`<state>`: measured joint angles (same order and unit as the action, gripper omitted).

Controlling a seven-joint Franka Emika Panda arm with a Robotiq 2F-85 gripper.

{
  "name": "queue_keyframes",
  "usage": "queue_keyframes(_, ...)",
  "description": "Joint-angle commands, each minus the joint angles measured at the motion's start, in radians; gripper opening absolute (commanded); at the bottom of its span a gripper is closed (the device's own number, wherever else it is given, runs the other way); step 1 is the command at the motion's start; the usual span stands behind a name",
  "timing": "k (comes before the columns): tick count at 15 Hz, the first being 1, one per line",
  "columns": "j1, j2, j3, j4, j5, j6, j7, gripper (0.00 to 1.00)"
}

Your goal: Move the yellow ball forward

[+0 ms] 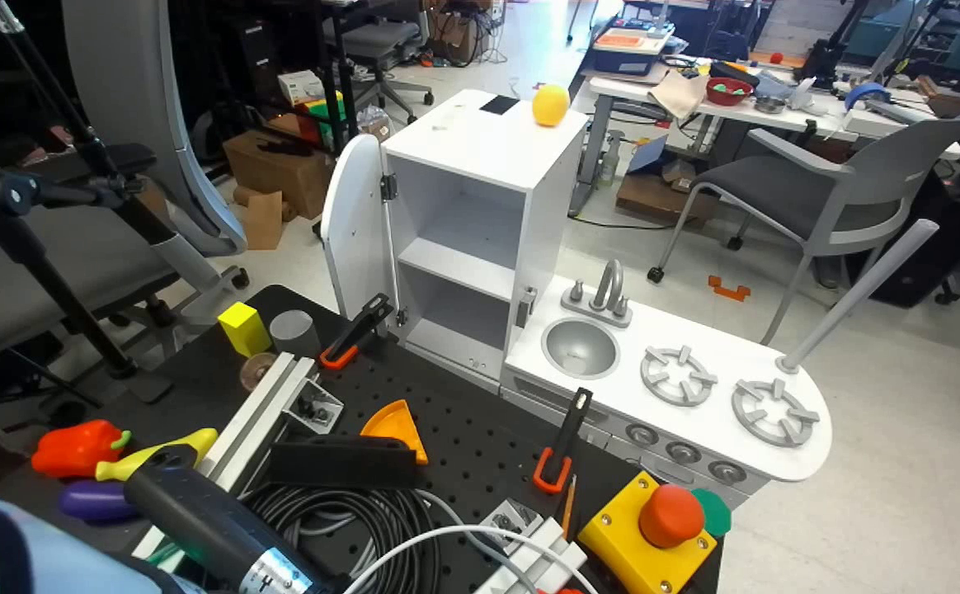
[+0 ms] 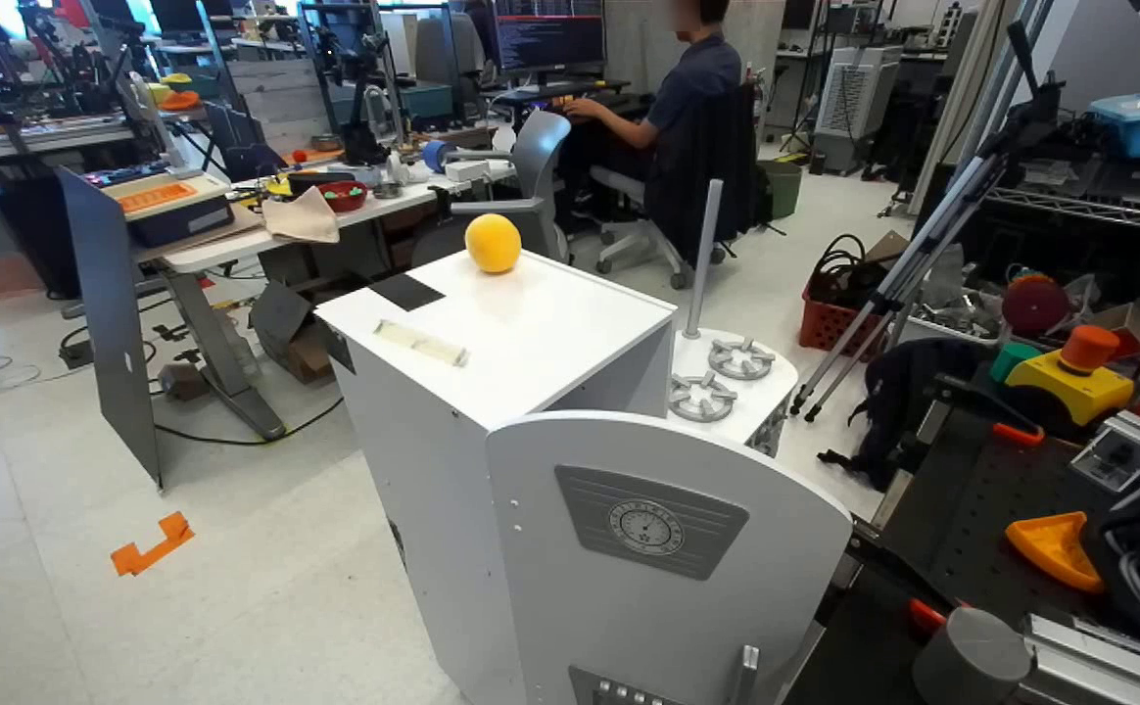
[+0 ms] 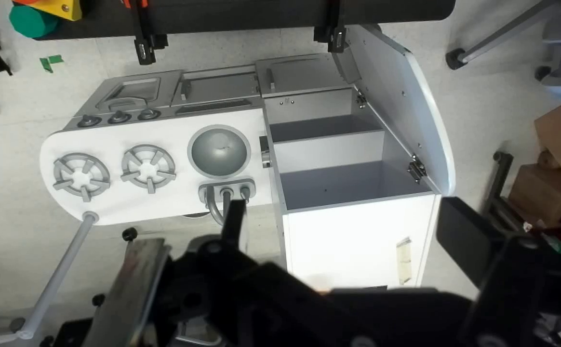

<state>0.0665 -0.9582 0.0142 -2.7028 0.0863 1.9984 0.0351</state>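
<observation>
The yellow ball (image 1: 550, 106) rests on the white top of the tall toy kitchen cabinet (image 1: 480, 144). It sits near an edge of that top, close to a black square patch. It also shows on the cabinet top in an exterior view (image 2: 493, 244). In the wrist view my gripper (image 3: 342, 214) is open, its two black fingers wide apart with nothing between them but a view of the cabinet below. Only a thin orange sliver, apparently the ball (image 3: 323, 292), shows past the gripper body there; the rest is hidden. The gripper is out of both exterior views.
The cabinet door (image 1: 358, 223) stands open. A lower counter with a sink (image 1: 581, 348), burners and an upright grey post (image 1: 859, 293) adjoins it. A black pegboard table (image 1: 463, 445) holds clamps, cables and a yellow box with a red button (image 1: 649, 532).
</observation>
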Motion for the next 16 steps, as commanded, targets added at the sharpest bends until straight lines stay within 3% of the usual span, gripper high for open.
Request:
queue_keyframes(1,-0.017,0.069,0.014,0.014,-0.007,0.059,-0.001,1.00)
queue_keyframes(7,-0.011,0.424,-0.040,0.093,-0.010,0.509,-0.095,1.00)
queue_keyframes(13,0.027,0.805,-0.097,0.407,0.120,0.437,-0.138,1.00)
queue_keyframes(16,0.005,0.970,-0.072,0.581,0.193,0.368,-0.138,1.00)
